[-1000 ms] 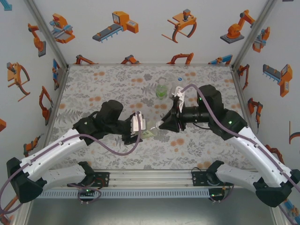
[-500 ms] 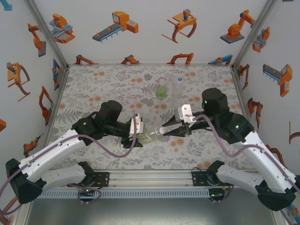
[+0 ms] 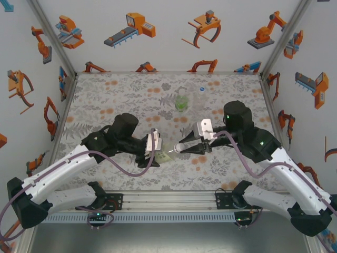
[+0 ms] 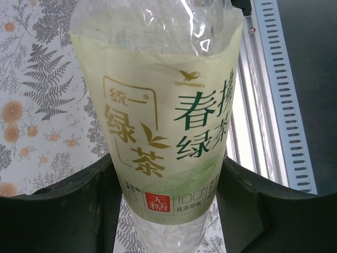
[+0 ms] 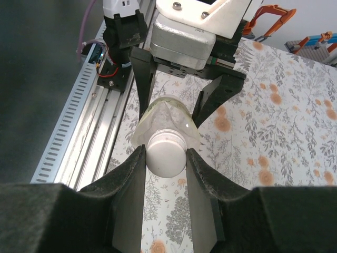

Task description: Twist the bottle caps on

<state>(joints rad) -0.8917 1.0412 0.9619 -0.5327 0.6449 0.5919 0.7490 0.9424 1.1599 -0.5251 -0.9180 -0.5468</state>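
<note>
**Flowered tabletop inside a robot-print booth**

The tabletop (image 3: 105, 100) has a grey fern-and-leaf print dotted with orange blossoms. White walls (image 3: 168, 47) on three sides carry orange and blue cartoon robot arms. Silver frame posts (image 3: 55, 39) mark the back corners, and a metal rail (image 3: 168, 200) runs along the near edge. The light is even.
</note>
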